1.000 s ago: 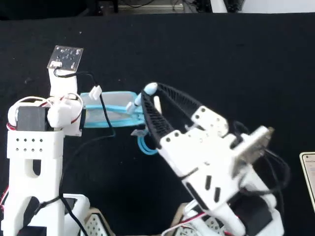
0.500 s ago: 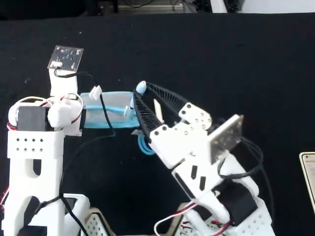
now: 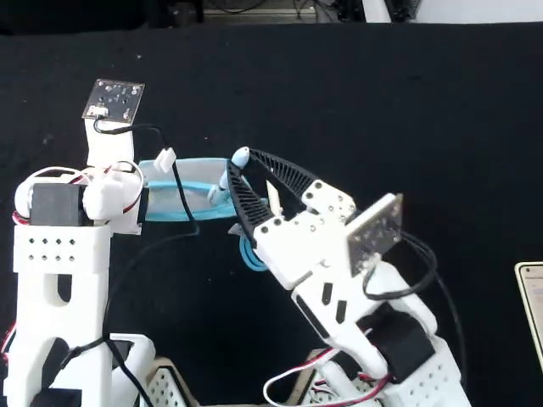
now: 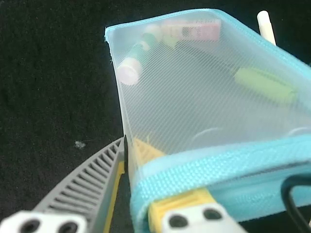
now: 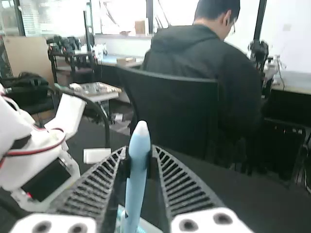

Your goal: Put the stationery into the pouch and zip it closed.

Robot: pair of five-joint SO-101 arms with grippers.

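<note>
A light blue see-through pouch [image 3: 193, 192] is held up off the black table by my left gripper [image 4: 127, 145], which is shut on its zip edge. Through the mesh of the pouch [image 4: 204, 92] I see a white and green glue stick [image 4: 136, 60], a pink eraser [image 4: 192, 30] and a green marker [image 4: 265, 85]. My right gripper [image 3: 242, 170] is shut on a light blue pen [image 3: 237, 161], whose tip sits at the pouch's right end. In the right wrist view the pen [image 5: 137, 170] stands upright between the black ribbed fingers [image 5: 172, 182].
A white stick [image 4: 265, 23] lies just beyond the pouch. A light blue loop [image 3: 250, 252] rests on the table below the pouch's right end. A white card [image 3: 531, 292] lies at the right edge. The left arm's body [image 3: 59, 254] stands at the left.
My right arm has come down a little with the pen, keeping its tip at the pouch's right end. The left arm and pouch have stayed still.
</note>
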